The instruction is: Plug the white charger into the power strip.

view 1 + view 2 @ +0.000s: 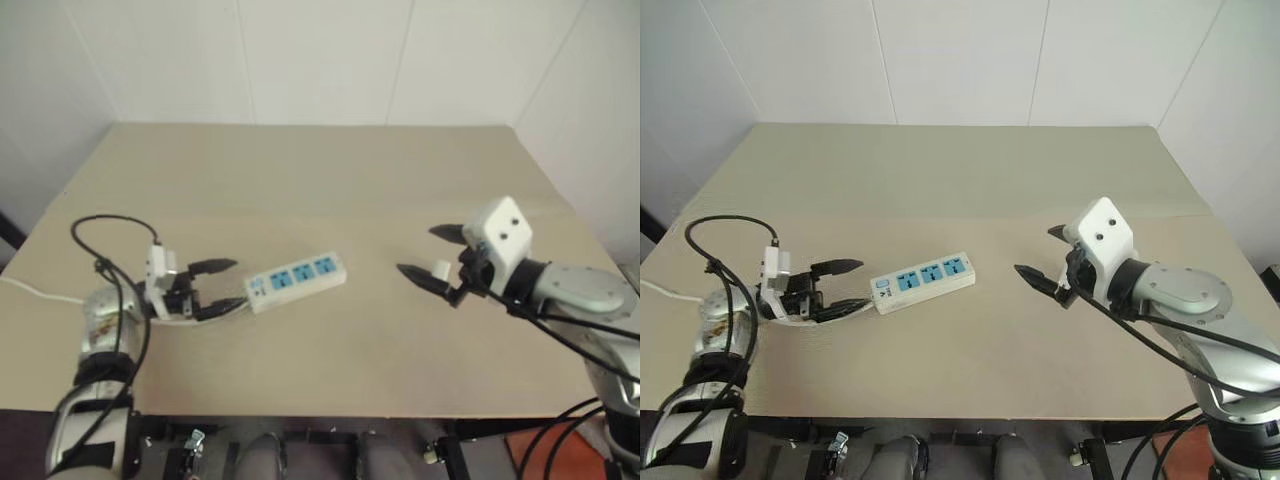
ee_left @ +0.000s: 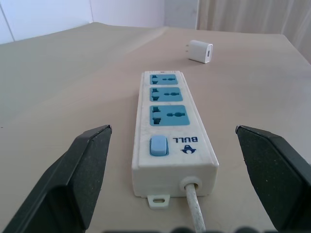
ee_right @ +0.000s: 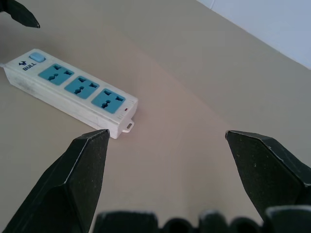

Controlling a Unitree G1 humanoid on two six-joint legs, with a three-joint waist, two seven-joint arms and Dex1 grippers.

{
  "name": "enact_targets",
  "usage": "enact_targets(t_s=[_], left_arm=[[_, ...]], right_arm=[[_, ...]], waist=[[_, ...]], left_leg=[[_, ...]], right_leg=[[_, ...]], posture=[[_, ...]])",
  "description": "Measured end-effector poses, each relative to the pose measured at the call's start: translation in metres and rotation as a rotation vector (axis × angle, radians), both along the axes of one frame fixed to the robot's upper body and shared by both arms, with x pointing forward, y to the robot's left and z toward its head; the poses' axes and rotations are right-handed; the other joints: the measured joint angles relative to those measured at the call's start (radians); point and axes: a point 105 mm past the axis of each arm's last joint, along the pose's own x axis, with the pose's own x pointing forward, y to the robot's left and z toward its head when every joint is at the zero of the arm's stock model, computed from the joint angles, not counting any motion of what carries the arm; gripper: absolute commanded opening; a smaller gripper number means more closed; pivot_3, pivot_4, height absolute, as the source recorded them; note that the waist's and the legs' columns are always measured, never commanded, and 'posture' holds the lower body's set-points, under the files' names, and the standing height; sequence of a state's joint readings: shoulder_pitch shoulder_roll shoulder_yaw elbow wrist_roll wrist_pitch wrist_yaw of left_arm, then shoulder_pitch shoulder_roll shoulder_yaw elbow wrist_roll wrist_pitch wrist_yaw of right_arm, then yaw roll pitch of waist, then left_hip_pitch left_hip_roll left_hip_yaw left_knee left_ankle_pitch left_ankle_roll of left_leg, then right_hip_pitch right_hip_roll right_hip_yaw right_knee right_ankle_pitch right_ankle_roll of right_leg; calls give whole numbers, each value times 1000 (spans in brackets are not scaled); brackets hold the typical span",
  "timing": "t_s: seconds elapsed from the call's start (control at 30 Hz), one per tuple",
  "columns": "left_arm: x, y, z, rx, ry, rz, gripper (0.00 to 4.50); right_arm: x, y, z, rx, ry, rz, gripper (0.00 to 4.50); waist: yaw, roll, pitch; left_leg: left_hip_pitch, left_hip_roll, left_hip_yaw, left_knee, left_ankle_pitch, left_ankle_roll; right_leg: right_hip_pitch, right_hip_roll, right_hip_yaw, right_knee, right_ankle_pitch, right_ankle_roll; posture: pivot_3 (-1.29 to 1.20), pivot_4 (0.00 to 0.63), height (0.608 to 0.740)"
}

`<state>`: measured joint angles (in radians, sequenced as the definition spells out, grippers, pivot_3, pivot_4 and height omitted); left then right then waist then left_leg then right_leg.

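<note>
Table (image 1: 330,160) from the head view: left gripper (image 1: 222,288) is wide open at the power strip's (image 1: 297,282) cord end, and right gripper (image 1: 432,262) is wide open, with the white charger (image 1: 440,270) on the table below it, untouched. From the left wrist, the charger (image 2: 200,51) lies past the strip's far end. Better close gently on the charger.

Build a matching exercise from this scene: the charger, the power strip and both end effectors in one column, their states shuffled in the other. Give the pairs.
1. white charger
2. power strip
3. left end effector
4. right end effector

A. open, on the robot's left of the strip
B. open, on the robot's right of the strip
C. lying loose, unplugged
D. three blue sockets, all empty

Pairs: 1-C, 2-D, 3-A, 4-B
</note>
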<state>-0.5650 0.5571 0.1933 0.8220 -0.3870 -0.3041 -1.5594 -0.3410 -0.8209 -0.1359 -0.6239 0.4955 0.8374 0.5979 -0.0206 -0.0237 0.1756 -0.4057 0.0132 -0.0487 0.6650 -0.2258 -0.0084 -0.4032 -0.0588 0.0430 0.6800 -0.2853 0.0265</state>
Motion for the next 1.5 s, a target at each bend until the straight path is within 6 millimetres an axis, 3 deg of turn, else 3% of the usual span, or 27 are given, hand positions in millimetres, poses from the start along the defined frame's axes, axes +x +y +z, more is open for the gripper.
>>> enact_targets(t_s=[0.3, 0.63, 1.17, 1.33, 1.5], left_arm=[[8, -13, -21, 1, 7, 25, 4458], [21, -34, -19, 13, -42, 9, 4458], [23, -39, -29, 119, -20, -9, 4458], [25, -37, -29, 119, -20, 19, 3343], [26, -38, -29, 86, -13, 29, 3314]], right_arm=[[1, 1, 2, -4, -5, 2, 4500], [2, -2, 1, -13, -5, -18, 4500], [2, -4, 1, -15, -14, -52, 4500], [2, -5, 1, -19, -18, -59, 4500], [3, -6, 1, -25, -20, -63, 4500]], waist=[[5, 0, 0], [6, 0, 0], [6, 0, 0], [5, 0, -1], [6, 0, -1]], left_leg=[[0, 0, 0, 0, 0, 0], [0, -1, 0, 0, 0, 0], [1, -1, 0, 0, 0, 0], [1, -1, 0, 0, 0, 0], [1, -1, 0, 0, 0, 0]], right_leg=[[0, 0, 0, 0, 0, 0], [0, 0, 0, 0, 0, 0], [1, 0, 0, 0, 0, 0], [1, 0, 0, 0, 0, 0], [1, 0, 0, 0, 0, 0]], posture=[[0, 150, 740], [0, 150, 740], [0, 150, 740], [0, 150, 740], [0, 150, 740]])
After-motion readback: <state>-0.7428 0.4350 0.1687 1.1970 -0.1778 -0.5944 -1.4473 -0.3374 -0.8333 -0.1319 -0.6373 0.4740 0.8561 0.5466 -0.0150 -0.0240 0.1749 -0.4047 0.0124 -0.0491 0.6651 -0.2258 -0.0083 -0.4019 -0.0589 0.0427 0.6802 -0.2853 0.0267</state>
